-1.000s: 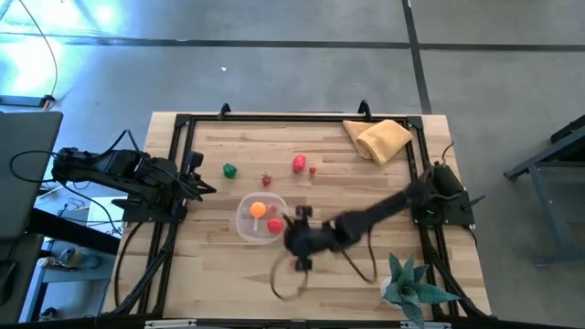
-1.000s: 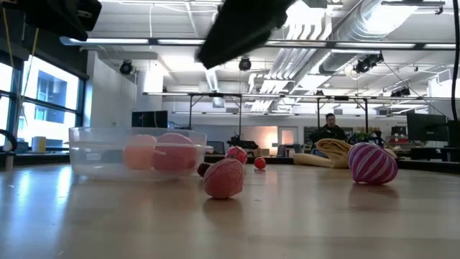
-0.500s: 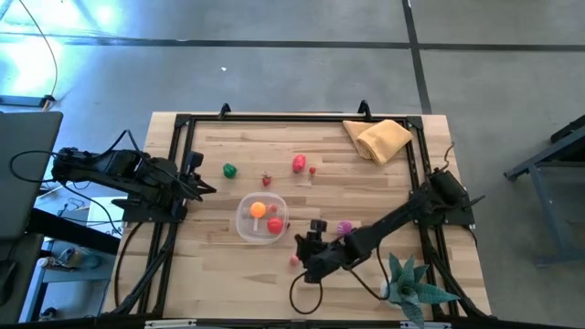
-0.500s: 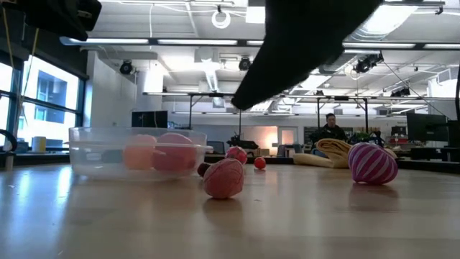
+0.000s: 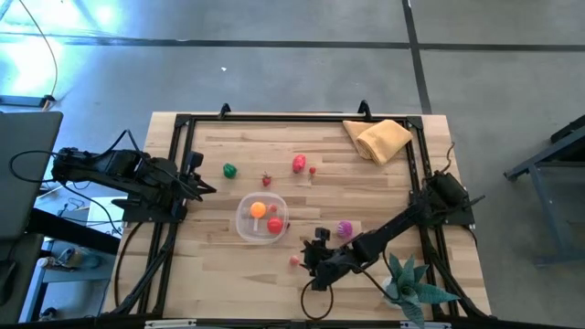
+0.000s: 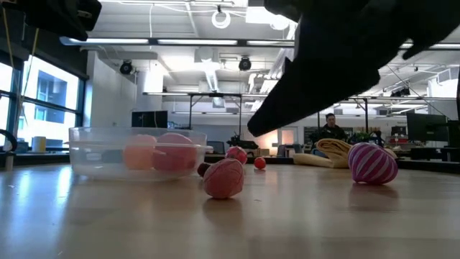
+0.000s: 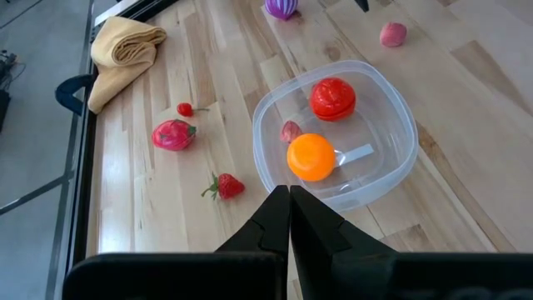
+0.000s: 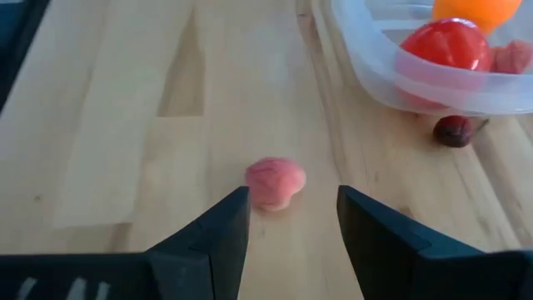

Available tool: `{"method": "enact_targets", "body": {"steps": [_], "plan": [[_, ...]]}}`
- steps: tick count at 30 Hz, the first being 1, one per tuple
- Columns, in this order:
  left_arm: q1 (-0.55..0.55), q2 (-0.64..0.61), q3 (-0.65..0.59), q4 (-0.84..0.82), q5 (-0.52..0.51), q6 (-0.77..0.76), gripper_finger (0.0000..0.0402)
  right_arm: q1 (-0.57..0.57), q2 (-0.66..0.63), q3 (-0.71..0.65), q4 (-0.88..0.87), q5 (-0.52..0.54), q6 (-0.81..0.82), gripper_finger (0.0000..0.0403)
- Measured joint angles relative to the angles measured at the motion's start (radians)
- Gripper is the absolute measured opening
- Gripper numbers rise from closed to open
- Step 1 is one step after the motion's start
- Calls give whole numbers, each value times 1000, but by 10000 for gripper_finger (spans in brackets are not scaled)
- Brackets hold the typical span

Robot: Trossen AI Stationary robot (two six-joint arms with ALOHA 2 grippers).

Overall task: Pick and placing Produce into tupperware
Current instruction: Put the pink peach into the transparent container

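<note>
The tupperware is a round clear bowl holding an orange ball, a red tomato and a small pink piece. My right gripper is open and hovers low over the table just right of a pink produce piece, which lies on the wood in front of its fingers, near the table's near edge. A purple striped piece sits right of the bowl. Green, strawberry and red pieces lie beyond the bowl. My left gripper is shut, waiting at the table's left side.
A dark cherry-like piece lies against the bowl's outer wall. A tan cloth sits at the far right corner, a teal spiky plant at the near right corner. A small red piece lies by the red one. A person sits far behind.
My right gripper has swung from beside the bowl toward the table's near edge and right, and come down lower, ending beside the pink piece. The purple striped piece, earlier under the arm in the high view, now shows. The produce has kept still.
</note>
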Motion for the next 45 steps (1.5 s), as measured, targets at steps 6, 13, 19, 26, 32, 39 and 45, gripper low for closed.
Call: {"method": "enact_targets", "body": {"steps": [6,13,19,26,32,39,45], "plan": [[0,0,0,0,0,0,3,-3,47,-7,34,-1,-3,200],[0,0,0,0,0,0,3,-3,70,-7,83,-4,-3,226],[0,0,0,0,0,0,3,-6,77,-7,89,-22,0,229],[0,0,0,0,0,0,3,-16,93,-7,127,-55,-15,229],[0,0,0,0,0,0,3,-29,121,-7,176,-67,-35,229],[0,0,0,0,0,0,3,-41,121,-7,194,-86,-46,229],[0,0,0,0,0,0,3,-43,124,-7,199,-96,-48,229]]}}
